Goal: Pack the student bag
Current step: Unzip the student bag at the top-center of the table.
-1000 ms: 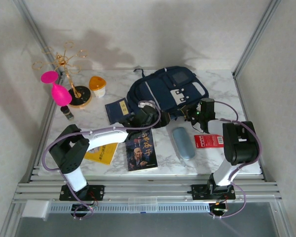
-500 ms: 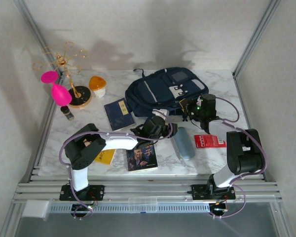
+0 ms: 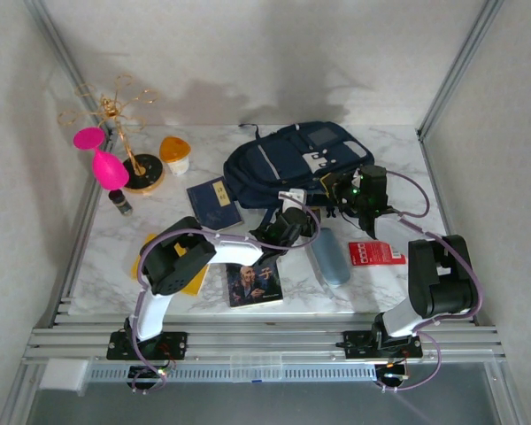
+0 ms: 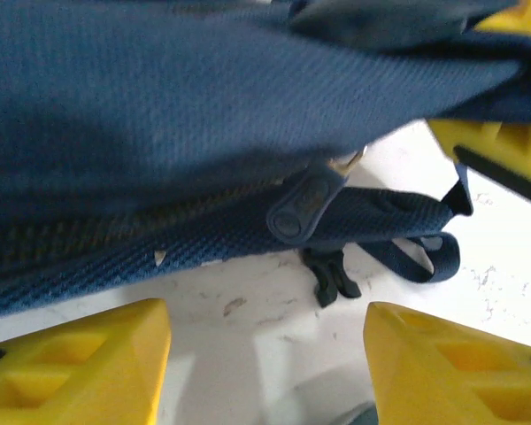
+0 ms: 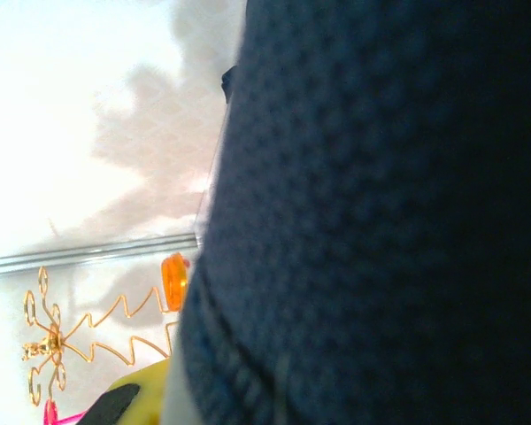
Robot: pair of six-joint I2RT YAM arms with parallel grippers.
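Yellow-fingered, the left pincer [image 4: 265,359] stands apart, one finger low on each side of its wrist view, with bare marble table [image 4: 248,310] between them. Just ahead lies the near edge of the student bag [image 4: 159,106]. Up close you can see navy weave, a zip line, a rounded zip pull [image 4: 303,205], a looped strap [image 4: 398,221] and a small black buckle [image 4: 330,276] resting on the marble. From overhead that detail blurs into one navy shape.

At the upper right of the same close view, two more yellow fingers [image 4: 491,137] pinch a fold of the navy cloth. They belong to the right pincer [image 3: 343,189], clamped together on the bag's near right corner. Its own wrist camera sits so near that dark fabric takes most of the picture, with a gold wire stand [image 5: 62,341] and an orange lid [image 5: 174,279] off to the left.

Seen from above, the bag sits at the back middle of the table, and both arms reach to its near side. Close by lie a grey-blue case [image 3: 329,255], a red packet [image 3: 376,253], a portrait book [image 3: 255,282] and a navy booklet [image 3: 214,204].
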